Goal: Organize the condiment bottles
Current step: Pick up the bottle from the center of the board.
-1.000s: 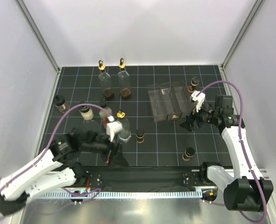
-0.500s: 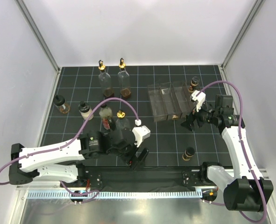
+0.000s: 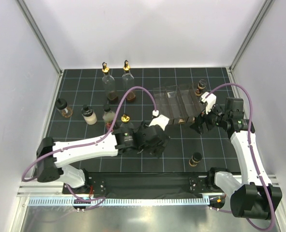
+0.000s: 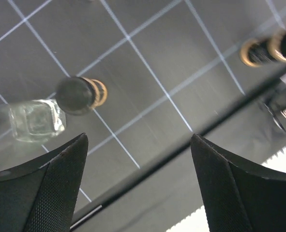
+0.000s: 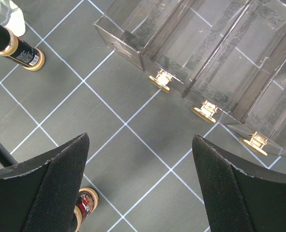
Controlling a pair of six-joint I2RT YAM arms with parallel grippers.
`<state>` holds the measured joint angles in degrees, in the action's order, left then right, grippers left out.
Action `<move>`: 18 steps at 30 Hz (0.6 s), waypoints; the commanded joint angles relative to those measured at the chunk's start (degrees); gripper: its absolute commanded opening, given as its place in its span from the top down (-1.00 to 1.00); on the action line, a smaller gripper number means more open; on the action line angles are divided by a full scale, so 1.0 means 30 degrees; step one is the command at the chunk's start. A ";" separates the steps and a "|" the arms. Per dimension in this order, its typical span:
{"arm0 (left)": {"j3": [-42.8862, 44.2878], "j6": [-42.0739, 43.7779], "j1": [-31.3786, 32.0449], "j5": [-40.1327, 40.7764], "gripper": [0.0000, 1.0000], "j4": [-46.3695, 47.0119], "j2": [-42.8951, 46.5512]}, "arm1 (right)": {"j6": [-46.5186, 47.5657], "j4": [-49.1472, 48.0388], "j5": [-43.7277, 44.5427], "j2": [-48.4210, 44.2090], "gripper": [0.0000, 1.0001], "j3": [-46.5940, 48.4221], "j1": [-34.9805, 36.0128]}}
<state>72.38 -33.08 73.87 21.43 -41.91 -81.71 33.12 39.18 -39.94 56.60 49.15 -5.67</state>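
Reaching across the middle of the gridded black worktop point(image 3: 176, 159), the left end effector point(image 4: 138, 140) hovered with its fingers spread wide and nothing between them. Its wrist view looked down on a small dark bottle point(image 4: 77, 94) with a black cap, upright and clear of both fingers, just beside the clear base of a gold-topped bottle point(image 3: 126, 126) that stood against the left arm. The right end effector point(image 5: 140, 140) was likewise wide and empty, poised just in front of the clear divided rack point(image 3: 174, 104), whose compartments faced it with small gold knobs. Two tall clear bottles point(image 3: 109, 84) with gold pourers stood side by side at the back left, near the rear wall. A dark-capped bottle point(image 3: 108, 116), pale above and red lower down, stood in front of them, next to a pale black-capped bottle point(image 3: 88, 115), and another dark bottle point(image 3: 63, 107) sat near the left edge. On the right, one small bottle point(image 3: 200, 87) stood behind the rack's far corner and a further one point(image 3: 196, 158) stood alone near the front edge, well apart from the rest.
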 commanded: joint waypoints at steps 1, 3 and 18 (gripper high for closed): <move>0.0863 -0.0691 -0.0919 0.1265 -0.67 0.0756 -0.1088 | -0.0143 -0.0638 0.0072 -0.0497 -0.74 -0.0063 -0.0131; 0.0951 -0.0779 -0.1357 0.1206 -0.64 0.1020 -0.1442 | -0.0143 -0.0667 0.0043 -0.0526 -0.74 -0.0063 -0.0131; 0.2504 -0.1395 -0.2883 0.3432 -0.55 0.0259 -0.4608 | -0.0143 -0.0667 0.0014 -0.0614 -0.74 -0.0063 -0.0219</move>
<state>77.89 -36.03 66.26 28.71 -40.91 -94.89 32.86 38.83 -39.75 56.10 48.84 -5.96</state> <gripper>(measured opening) 0.779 0.870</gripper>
